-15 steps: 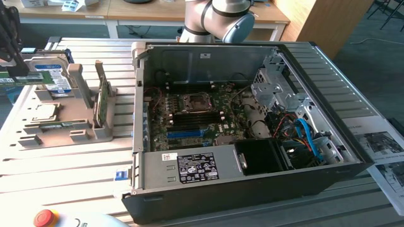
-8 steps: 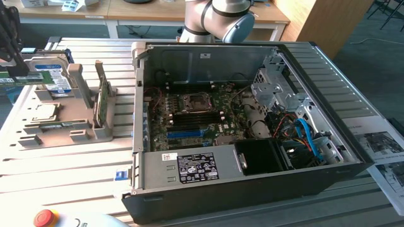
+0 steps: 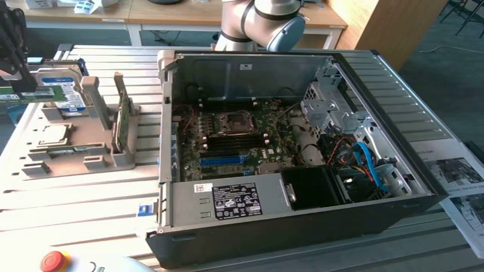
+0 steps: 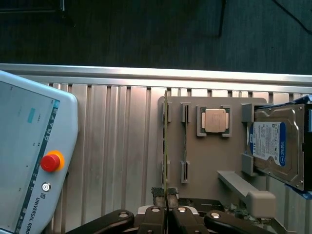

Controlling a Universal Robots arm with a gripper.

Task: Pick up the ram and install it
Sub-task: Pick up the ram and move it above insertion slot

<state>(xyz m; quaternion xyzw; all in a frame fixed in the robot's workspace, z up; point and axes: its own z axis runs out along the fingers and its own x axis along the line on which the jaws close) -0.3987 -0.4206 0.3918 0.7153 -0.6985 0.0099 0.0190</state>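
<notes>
With gripper [image 4: 166,197] jaws clamped near the middle of the ram [image 4: 165,141], holds it raised over the gray holder tray [image 4: 207,161], short of the open computer case [image 3: 250,241] beside that tray: pick-up apparently done, installing not yet.

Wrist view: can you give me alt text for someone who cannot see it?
The gripper pinches the ram, seen edge-on, over a grey parts tray on a slatted metal table. The tray also carries a processor and a hard drive; a teach pendant with a red stop button lies apart from it.
</notes>
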